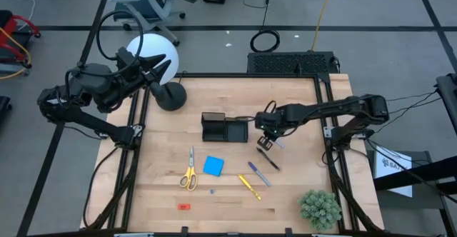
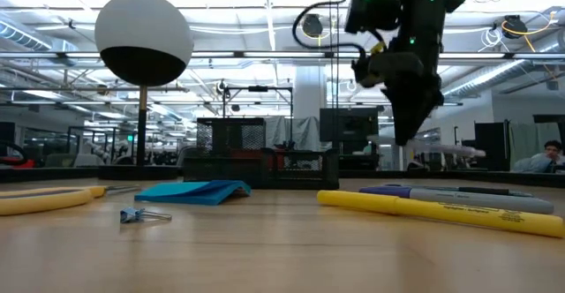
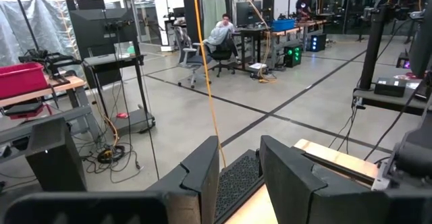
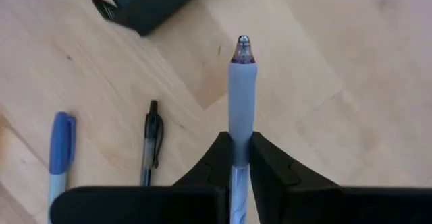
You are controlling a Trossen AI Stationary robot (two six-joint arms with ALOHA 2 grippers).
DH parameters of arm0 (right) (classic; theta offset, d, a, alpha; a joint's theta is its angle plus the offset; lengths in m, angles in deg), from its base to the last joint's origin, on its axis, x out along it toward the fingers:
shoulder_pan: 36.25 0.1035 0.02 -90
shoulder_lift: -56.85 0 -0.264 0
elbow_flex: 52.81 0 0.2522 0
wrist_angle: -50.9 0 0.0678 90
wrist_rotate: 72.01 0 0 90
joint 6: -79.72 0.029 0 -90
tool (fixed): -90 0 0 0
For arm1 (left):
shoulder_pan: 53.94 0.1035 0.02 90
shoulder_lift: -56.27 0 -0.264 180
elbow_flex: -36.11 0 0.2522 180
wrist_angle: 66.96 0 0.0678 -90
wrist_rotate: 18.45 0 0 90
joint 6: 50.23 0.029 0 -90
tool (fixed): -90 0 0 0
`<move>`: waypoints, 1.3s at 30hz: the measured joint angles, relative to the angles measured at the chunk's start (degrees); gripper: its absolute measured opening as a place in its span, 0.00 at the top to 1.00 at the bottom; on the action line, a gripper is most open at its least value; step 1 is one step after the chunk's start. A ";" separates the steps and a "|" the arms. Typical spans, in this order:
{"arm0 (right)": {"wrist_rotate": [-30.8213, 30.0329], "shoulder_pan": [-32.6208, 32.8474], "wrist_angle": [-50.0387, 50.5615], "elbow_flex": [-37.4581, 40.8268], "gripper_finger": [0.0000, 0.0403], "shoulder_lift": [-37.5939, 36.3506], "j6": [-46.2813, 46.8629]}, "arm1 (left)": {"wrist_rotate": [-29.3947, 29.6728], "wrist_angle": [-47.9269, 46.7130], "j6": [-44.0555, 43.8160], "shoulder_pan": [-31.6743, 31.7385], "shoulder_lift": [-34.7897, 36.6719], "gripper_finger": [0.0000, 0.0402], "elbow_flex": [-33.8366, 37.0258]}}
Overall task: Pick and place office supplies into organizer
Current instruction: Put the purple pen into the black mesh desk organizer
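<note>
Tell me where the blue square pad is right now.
In the high view the blue pad lies flat on the table, near the middle towards the front, just right of the yellow-handled scissors and in front of the black organizer.

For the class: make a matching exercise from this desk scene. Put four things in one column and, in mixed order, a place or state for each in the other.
1. yellow-handled scissors
2. bright blue square pad
3. grey-grip pen
4. small red piece

A. held in the right gripper
B. nearest the table's front edge
C. just right of the scissors
D. left of the pad, flat on the wood

Pairs: 1-D, 2-C, 3-A, 4-B
</note>
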 joint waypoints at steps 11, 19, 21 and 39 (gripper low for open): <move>-2.54 -1.74 -9.45 -0.04 0.95 -7.10 -7.67 | 0.01 0.02 0.00 -0.02 0.00 0.71 0.00; -2.22 -2.49 -16.80 -0.07 0.95 -8.28 -14.65 | 0.00 0.00 0.00 -0.02 0.00 0.71 0.00; -2.21 -2.49 -18.86 -0.07 0.95 -8.43 -16.46 | 0.02 0.02 0.00 -0.02 0.00 0.71 0.00; -0.66 -3.98 -35.82 -0.09 0.95 -8.45 -27.69 | -16.06 -0.20 -3.93 -0.01 -0.51 0.71 1.32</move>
